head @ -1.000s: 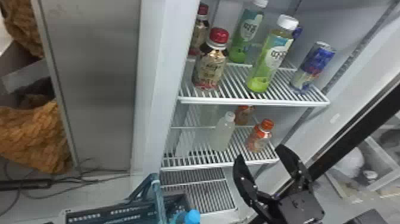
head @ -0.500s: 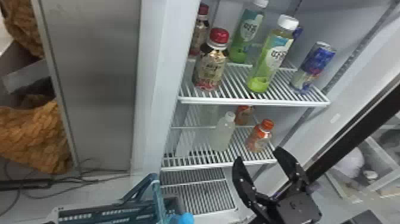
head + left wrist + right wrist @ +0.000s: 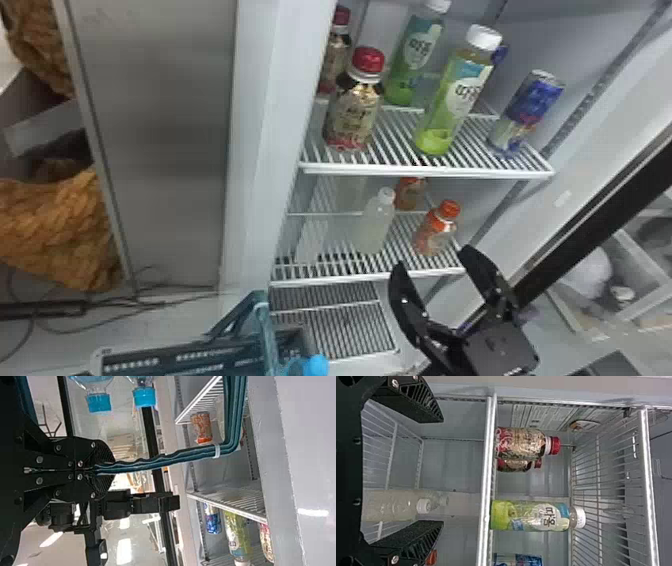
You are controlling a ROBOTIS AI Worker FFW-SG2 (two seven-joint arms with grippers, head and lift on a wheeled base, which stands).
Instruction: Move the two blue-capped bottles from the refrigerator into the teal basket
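At the bottom of the head view stands the teal basket [image 3: 267,330], a blue-capped bottle [image 3: 315,365] at its right end. Two blue caps appear in the left wrist view, on one bottle [image 3: 99,402] and another [image 3: 144,396] beside it. There my left gripper [image 3: 105,470] is shut on the basket's teal handle [image 3: 190,454]. My right gripper [image 3: 432,260] is in front of the refrigerator's lower shelf, its fingers spread with nothing between them. In the right wrist view the right gripper [image 3: 441,471] faces the shelves, a cloudy white-capped bottle [image 3: 395,504] beyond it.
On the upper shelf [image 3: 425,171] stand red-capped bottles [image 3: 352,117], green bottles [image 3: 452,97] and a blue can [image 3: 527,112]. The lower shelf [image 3: 370,278] holds a cloudy bottle [image 3: 375,225] and orange-capped bottles [image 3: 436,232]. The refrigerator's left wall [image 3: 265,150] rises beside the basket.
Compared with a second ago, the basket and the blue-capped bottle sit slightly farther left in the head view. The right gripper has hardly moved and stays open.
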